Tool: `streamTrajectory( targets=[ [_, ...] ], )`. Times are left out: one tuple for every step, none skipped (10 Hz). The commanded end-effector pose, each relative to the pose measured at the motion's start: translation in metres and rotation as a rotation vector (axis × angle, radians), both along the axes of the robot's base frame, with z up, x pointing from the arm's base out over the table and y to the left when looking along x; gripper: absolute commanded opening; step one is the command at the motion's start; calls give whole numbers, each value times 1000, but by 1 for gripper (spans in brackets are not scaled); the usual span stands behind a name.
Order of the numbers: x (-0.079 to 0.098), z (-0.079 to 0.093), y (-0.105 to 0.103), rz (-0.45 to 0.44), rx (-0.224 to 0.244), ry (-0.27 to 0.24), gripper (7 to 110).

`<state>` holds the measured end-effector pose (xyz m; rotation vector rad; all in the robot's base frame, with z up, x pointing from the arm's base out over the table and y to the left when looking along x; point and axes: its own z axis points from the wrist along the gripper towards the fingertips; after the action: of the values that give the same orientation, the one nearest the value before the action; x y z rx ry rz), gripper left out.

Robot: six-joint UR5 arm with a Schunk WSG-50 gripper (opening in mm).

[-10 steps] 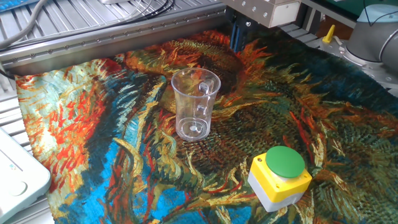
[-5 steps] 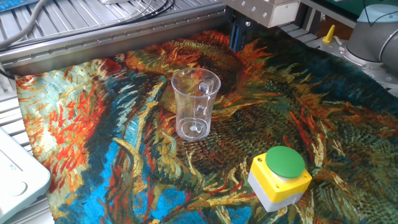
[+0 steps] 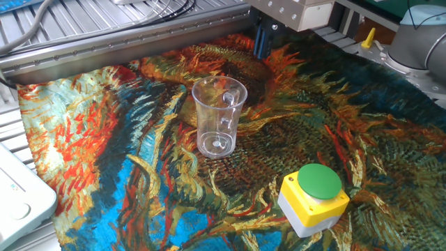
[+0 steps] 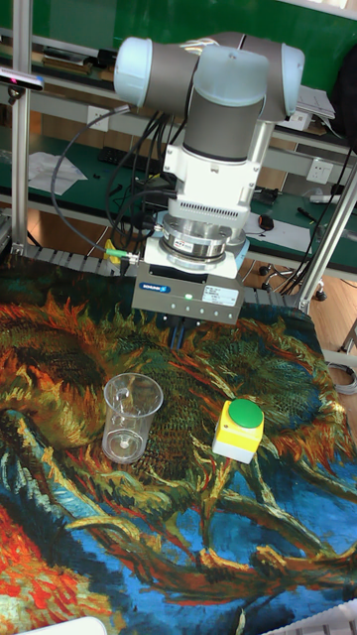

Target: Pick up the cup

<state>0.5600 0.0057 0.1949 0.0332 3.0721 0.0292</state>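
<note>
The cup [image 3: 218, 115] is clear plastic with a side handle and stands upright on the painted cloth; the tall fixed view shows the cup [image 4: 131, 417] left of the button box. My gripper [image 3: 267, 38] hangs above the cloth behind the cup, well apart from it. Its body is mostly cut off by the top edge of the fixed view. In the tall fixed view the gripper [image 4: 178, 332] sits above and slightly right of the cup. The dark fingers are nearly closed and hold nothing.
A yellow button box [image 3: 313, 197] with a green button stands at the front right of the cup. The sunflower-patterned cloth [image 3: 104, 139] covers the table. A white device [image 3: 17, 199] lies at the left edge, and metal rails with cables run along the back.
The gripper's fingers have shifted slightly to the left in the fixed view. The cup and button box have not moved.
</note>
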Motion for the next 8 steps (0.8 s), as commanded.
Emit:
streamTrajectory(
  targets=[
    [4, 1, 2, -7, 11, -16, 7],
    [3, 1, 3, -9, 11, -15, 7],
    [3, 1, 1, -7, 5, -15, 7],
    [3, 1, 0, -4, 1, -15, 7],
    [3, 1, 0, -2, -2, -13, 7],
    [3, 1, -2, -1, -8, -13, 7],
    [3, 1, -2, -1, -8, -13, 7],
    [2, 0, -3, -2, -11, -10, 7]
  ],
)
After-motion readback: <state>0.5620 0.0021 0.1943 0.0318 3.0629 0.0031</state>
